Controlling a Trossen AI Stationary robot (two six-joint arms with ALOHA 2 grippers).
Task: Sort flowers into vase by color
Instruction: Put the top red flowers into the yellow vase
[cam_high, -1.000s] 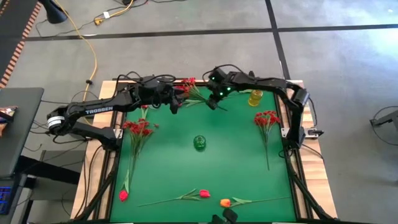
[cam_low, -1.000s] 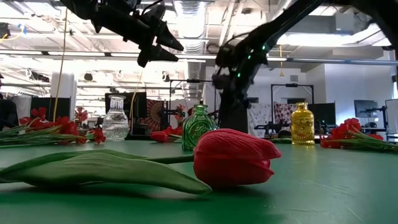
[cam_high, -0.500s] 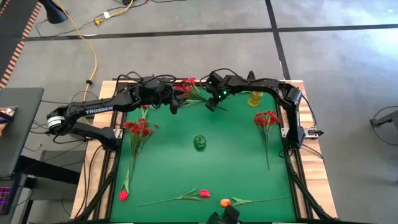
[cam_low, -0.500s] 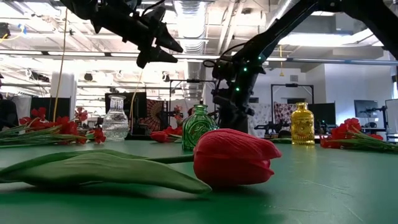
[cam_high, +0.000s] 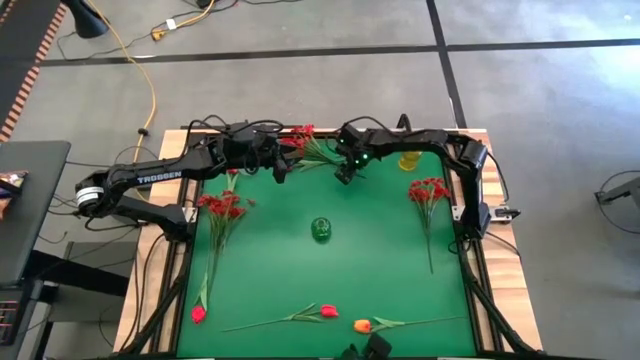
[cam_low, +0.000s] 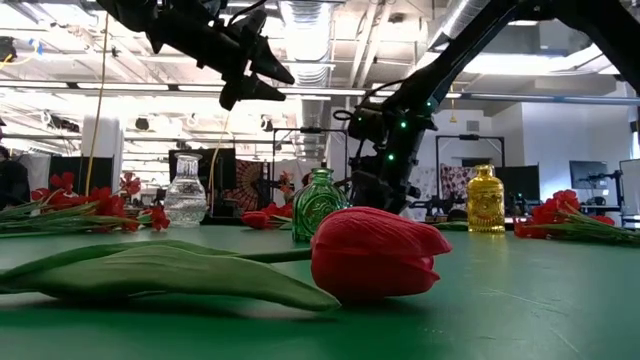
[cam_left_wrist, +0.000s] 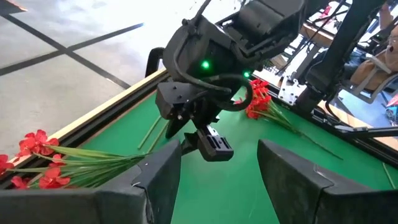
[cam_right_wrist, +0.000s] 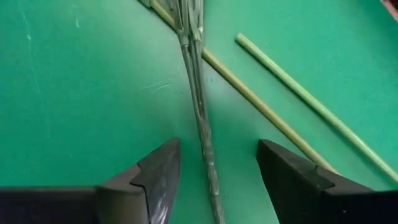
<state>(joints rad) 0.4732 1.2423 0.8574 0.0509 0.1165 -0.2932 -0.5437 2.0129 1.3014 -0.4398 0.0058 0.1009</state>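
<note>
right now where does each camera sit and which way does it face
High view: above, straight down on the green table; both arms, green vase.
Low view: table height, looking level past a red tulip into the room; arms overhead.
Left wrist view: behind its open fingers, facing the right end effector.
Right wrist view: down at a stem between its open fingers.
Shared: high and low views both show the yellow vase.

Grey floor (cam_high: 300, 90) w/ dark seams; yellow cable (cam_high: 152, 95) far left; ceiling ducts (cam_low: 300, 20), strip lights overhead.
</note>
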